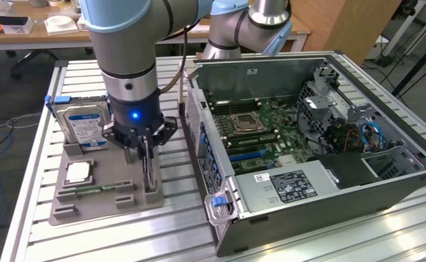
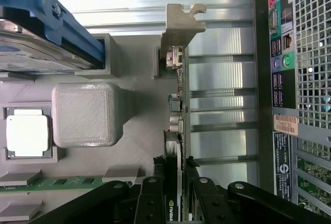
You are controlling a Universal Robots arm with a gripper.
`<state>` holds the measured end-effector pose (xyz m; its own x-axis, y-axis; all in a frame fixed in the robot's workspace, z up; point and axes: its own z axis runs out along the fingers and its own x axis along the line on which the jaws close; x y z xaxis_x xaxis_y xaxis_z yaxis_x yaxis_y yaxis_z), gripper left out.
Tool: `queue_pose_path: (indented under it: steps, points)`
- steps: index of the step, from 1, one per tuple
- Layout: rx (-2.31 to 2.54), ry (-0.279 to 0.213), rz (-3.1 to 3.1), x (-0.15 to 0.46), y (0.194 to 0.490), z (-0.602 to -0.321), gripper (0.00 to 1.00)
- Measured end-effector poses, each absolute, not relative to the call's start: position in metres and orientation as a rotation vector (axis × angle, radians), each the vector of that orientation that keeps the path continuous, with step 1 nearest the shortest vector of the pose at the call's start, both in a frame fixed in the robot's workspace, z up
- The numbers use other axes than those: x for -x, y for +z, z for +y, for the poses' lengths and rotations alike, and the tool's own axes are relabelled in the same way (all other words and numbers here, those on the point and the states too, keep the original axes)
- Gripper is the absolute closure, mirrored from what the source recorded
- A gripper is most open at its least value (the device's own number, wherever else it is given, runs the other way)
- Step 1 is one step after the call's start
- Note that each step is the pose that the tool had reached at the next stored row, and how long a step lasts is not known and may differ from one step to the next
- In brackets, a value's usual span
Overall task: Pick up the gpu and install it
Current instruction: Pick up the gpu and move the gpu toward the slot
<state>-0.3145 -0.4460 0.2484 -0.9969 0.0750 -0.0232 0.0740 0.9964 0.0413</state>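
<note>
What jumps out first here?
The gripper, closed on the gpu, which stands on edge in the gray tray at the exterior view's left. To its right sits the open computer case, motherboard exposed. A blue-labelled hard drive stands in the tray behind the arm.

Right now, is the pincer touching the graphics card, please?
Touching. The wrist view shows the pincer closed on the graphics card, one finger against each face, no gap.
</note>
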Motion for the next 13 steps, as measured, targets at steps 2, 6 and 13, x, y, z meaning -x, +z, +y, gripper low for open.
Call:
queue_pose_path:
  steps: [2,6,13]
  points:
    - [-0.116,0.063,3.114,0.315,0.25,-0.446,0.74]
    - [-0.116,0.063,3.114,0.315,0.254,-0.446,0.74]
    - [-0.116,0.063,3.114,0.315,0.26,-0.446,0.74]
